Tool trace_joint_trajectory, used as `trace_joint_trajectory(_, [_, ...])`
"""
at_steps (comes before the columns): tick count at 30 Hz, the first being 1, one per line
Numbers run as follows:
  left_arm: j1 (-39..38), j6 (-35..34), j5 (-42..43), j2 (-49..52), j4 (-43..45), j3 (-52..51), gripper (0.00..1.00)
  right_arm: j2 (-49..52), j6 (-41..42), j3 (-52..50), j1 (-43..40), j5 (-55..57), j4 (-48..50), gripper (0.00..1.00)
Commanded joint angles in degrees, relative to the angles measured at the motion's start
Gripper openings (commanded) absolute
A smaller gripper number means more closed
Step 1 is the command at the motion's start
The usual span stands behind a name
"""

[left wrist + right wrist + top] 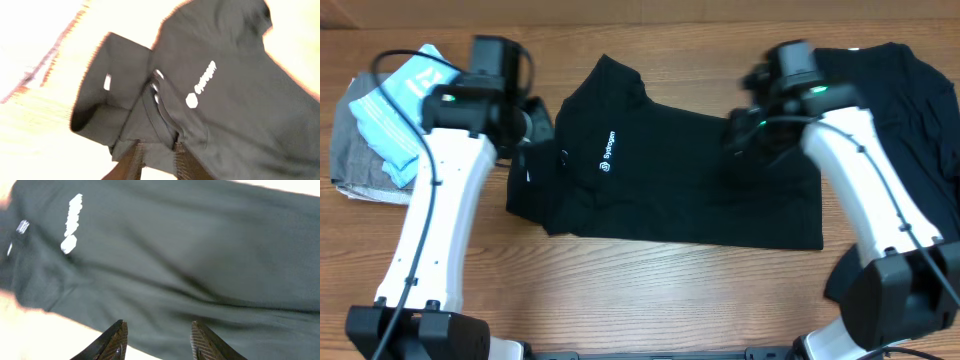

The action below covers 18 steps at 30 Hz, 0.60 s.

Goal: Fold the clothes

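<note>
Overhead, the polo point(660, 175) lay flat mid-table point(620, 290), collar toward the left edge. Left gripper point(157, 147) hung open over the collar; right gripper point(157, 326) stood open over the body. Another black garment point(905, 80) filled the far right corner.

You have the polo shirt point(660, 170) mid-table point(650, 290), the second garment point(905, 85) right of it, and far left a packet point(400, 105) on a folded garment point(360, 175).

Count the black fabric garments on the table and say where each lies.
2. A black short-sleeved polo shirt with a white logo lies centrally; a second black fabric garment lies far right, partly hidden by the right arm, so others may be hidden.
</note>
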Motion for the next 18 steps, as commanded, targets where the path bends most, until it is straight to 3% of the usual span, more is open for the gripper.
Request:
trace_joint_trajectory(1, [5.6, -1.66, 0.33, -0.83, -0.7, 1.33, 0.45, 0.33, -1.42, -1.7, 7.41, -0.55, 1.51, 0.45])
trace_joint_trajectory(2, [7.15, -1.6, 0.24, -0.74, -0.76, 1.33, 0.55, 0.59, -1.42, -2.25, 9.55, -0.55, 2.56, 0.46])
trace_joint_trajectory(4, [10.19, -1.57, 0.26, -0.61, -0.96, 1.33, 1.0, 1.29, -1.42, -3.52, 13.46, -0.48, 5.03, 0.46])
trace_joint_trajectory(9, [15.61, -1.57, 0.28, -0.59, -3.74, 1.33, 1.0, 4.63, -1.2, -6.1, 20.94, 0.52, 12.44, 0.48])
trace_joint_trajectory(18, [16.41, -1.57, 0.26, -0.48, -3.93, 1.33, 1.0, 9.14, -1.73, -7.63, 31.04, 8.44, 21.64, 0.52])
